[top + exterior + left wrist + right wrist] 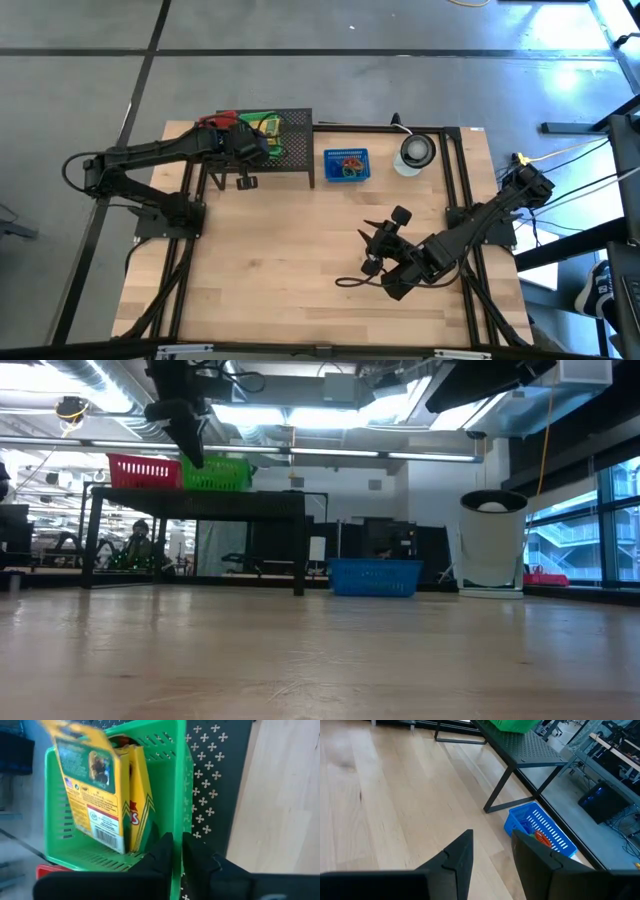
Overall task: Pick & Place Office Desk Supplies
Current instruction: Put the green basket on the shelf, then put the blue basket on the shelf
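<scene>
Nearly pressed together, with only a thin slit between them, the jaws of the left gripper (177, 851) are seen above the green basket (177, 780), and the basket's rim is between them; the right gripper (492, 852) has its jaws spread partway and is empty. Two yellow-green boxes (95, 790) are stood on end inside the green basket, leaned against one another, the nearer one tipped, and a placing step is judged to be ending here. The green basket is set beside a red basket (143, 470) on a small black perforated shelf (295, 150) at the table's far edge, presumably so that sorted items are kept off the wooden table (300, 260). Further supplies, coloured loops among them, are gathered in a blue basket (346, 166) just beside the shelf. A round grey-white object (416, 152) is stood further along. The right gripper is parked high over bare wood, well apart from the baskets, apparently waiting.
</scene>
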